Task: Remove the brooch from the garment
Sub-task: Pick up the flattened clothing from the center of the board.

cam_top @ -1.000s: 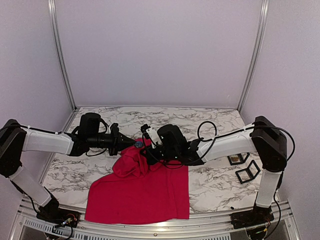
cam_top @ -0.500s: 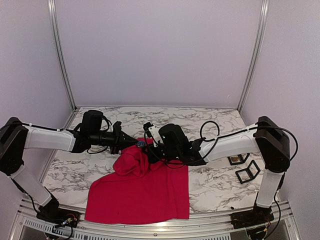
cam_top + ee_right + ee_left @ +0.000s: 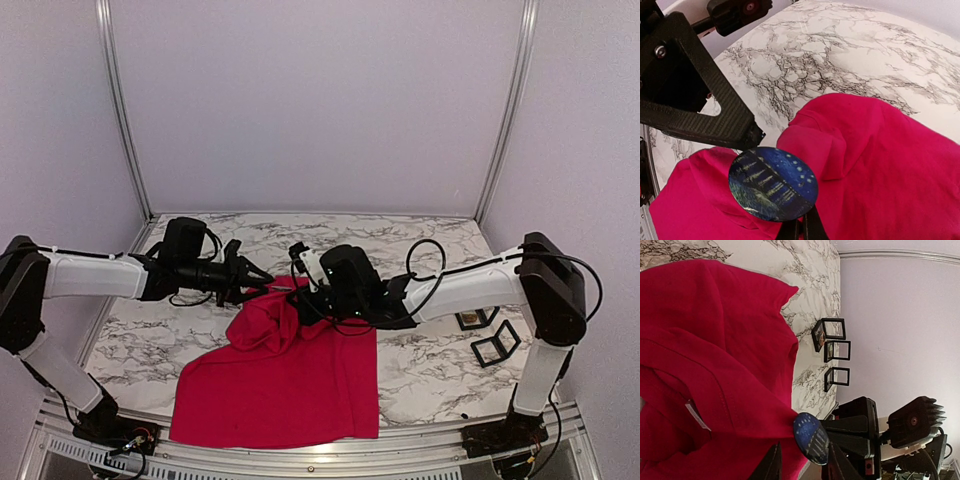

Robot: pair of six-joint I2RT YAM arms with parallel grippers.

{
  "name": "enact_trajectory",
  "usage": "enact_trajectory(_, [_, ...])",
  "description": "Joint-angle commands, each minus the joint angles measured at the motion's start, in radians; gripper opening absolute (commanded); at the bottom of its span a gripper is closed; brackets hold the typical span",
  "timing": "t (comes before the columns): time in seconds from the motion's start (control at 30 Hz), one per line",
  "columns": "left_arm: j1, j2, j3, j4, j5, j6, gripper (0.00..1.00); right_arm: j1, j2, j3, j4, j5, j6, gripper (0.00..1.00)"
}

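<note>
Letting go, the left gripper (image 3: 264, 281) now stands with jaws spread, just clear of the brooch (image 3: 772, 183) it was clamped beside a moment ago. The right gripper (image 3: 802, 231) stays clenched, seemingly on the blue disc's lower rim, holding it against the lifted fold of the garment (image 3: 290, 380). That leaves the brooch to the right arm alone; whether its pin is out of the cloth cannot be told.

- My left pincer (image 3: 262, 283), fingers apart, reaches the raised peak of the red T-shirt (image 3: 285, 385).
- My right pincer (image 3: 299, 292) meets that peak opposite.
- Black frames (image 3: 492, 340) lie far right.
</note>
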Motion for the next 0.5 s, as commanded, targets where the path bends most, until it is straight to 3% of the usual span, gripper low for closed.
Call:
enact_trajectory(0.0, [0.011,-0.080,0.105,-0.286,-0.098,0.285,0.33,0.006,-0.051,0.037,-0.050,-0.002,-0.009,0.00])
enact_trajectory(0.27, [-0.030,-0.175,0.237,-0.564,-0.310,0.767,0.30,0.005,-0.076,0.051,-0.087,-0.026,-0.022,0.00])
enact_trajectory(0.47, [-0.144,-0.201,0.247,-0.598,-0.512,1.032,0.36,0.006,-0.086,0.066,-0.104,-0.096,-0.057,0.00])
